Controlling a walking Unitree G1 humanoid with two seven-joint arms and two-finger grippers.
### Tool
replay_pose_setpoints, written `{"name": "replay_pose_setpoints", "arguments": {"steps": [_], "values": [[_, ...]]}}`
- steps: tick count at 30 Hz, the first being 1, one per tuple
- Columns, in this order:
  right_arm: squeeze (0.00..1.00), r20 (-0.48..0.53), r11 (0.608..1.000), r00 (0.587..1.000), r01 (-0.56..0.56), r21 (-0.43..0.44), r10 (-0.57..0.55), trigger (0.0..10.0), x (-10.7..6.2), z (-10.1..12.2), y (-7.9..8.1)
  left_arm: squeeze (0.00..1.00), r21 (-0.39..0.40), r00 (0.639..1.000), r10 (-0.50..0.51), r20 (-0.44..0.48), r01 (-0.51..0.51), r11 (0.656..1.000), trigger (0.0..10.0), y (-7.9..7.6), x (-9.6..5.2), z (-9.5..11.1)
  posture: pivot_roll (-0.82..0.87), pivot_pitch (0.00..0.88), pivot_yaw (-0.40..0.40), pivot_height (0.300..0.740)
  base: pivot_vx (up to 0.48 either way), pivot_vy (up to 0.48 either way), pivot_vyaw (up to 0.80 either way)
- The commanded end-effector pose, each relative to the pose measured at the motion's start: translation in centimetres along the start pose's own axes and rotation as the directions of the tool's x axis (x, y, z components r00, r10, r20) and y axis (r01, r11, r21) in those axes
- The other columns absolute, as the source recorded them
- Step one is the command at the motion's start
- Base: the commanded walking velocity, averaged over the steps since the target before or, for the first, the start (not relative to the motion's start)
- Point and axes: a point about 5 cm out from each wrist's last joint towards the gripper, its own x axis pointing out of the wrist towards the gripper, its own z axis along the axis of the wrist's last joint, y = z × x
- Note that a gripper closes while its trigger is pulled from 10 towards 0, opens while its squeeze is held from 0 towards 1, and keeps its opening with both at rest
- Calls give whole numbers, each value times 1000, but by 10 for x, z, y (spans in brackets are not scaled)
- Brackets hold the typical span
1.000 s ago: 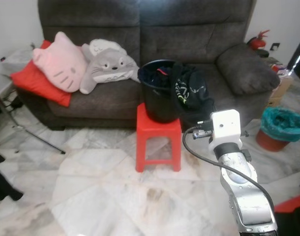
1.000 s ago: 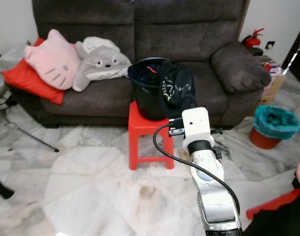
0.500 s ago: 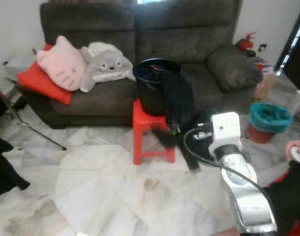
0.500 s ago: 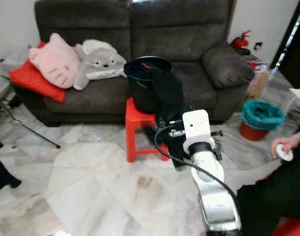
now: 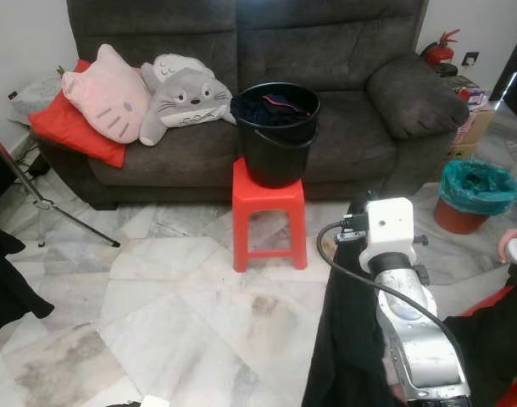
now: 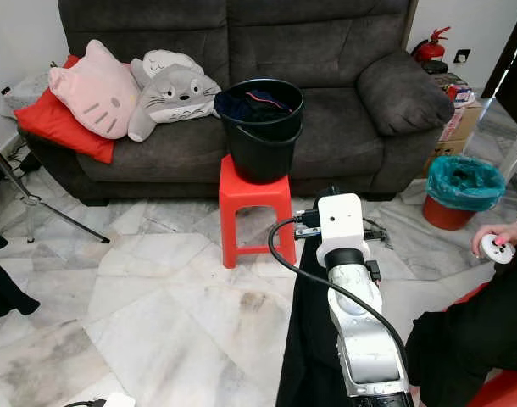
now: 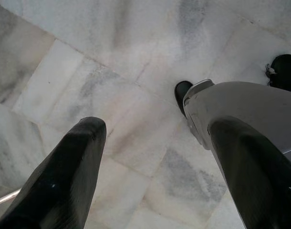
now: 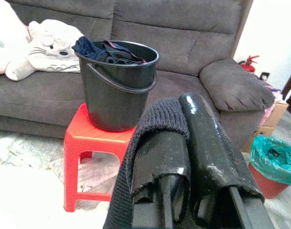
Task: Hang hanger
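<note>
One garment [image 6: 314,339]: hangs limp and dark from your right gripper [image 8: 183,143], on the near side of the stool [image 6: 257,208].
Right jaws: closed on its knit edge.
Handling: judged soft, light, shifting; no hanger visible.
Left gripper [image 7: 155,157]: fingers wide apart, empty, over floor.
Bucket [image 6: 260,127]: on the stool, holding clothes.

Ahead of the right gripper [image 8: 183,109] and a little to its left: black bucket [image 8: 114,102] heaped with dark clothes, upright on a red stool [image 8: 93,138]. Beyond both, dark grey sofa [image 8: 183,43]. Far off to the left on its seat, grey plush [image 8: 40,47], pink cat cushion [image 5: 106,93], red cushion [image 5: 68,131]. Off to the right, teal-lined bin [image 8: 276,164] on marble floor [image 5: 174,322].
</note>
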Motion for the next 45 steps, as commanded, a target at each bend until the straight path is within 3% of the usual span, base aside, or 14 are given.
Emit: {"name": "replay_pose_setpoints", "arguments": {"steps": [1,13,30,45], "values": [[0,12,999,999,31,18,-31,10000,-2,-1,-5,0,12,1000,24,-10,-24,1000,10000,8,-1,-2,-165,0,68,740,0,0,0],[0,-83,998,995,59,24,-57,10000,-28,-40,2,0,29,999,46,14,-46,998,10000,17,-1,6,-149,0,95,740,0,0,0],[0,-59,998,996,61,31,-59,10000,-36,-40,5,0,22,998,35,59,-36,999,10000,16,0,14,-155,0,85,740,0,0,688],[0,-53,999,998,44,12,-44,10000,-37,-38,-1,0,-13,995,4,96,-3,1000,10000,0,2,18,-150,0,45,740,0,0,800]]}}
